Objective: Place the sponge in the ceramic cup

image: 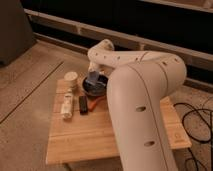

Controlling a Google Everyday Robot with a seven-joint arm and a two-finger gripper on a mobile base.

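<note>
1. One view only: set high, looking down and forward over the robot's own arm (pixel 150 85) onto the wooden table (pixel 112 134).
2. Arm sits close to the lens and fills the right half; table is at mid-distance, with floor (pixel 27 95) and dark wall (pixel 125 20) beyond.
3. Gripper (pixel 93 75) is far from the lens, above the dark bowl (pixel 96 90) at the table's far edge.

Lab-like test space — speckled floor (pixel 30 95), low wooden table (pixel 100 137), loose cables (pixel 196 111) at right; gripper (pixel 93 79) over the dark bowl (pixel 96 91)
</note>
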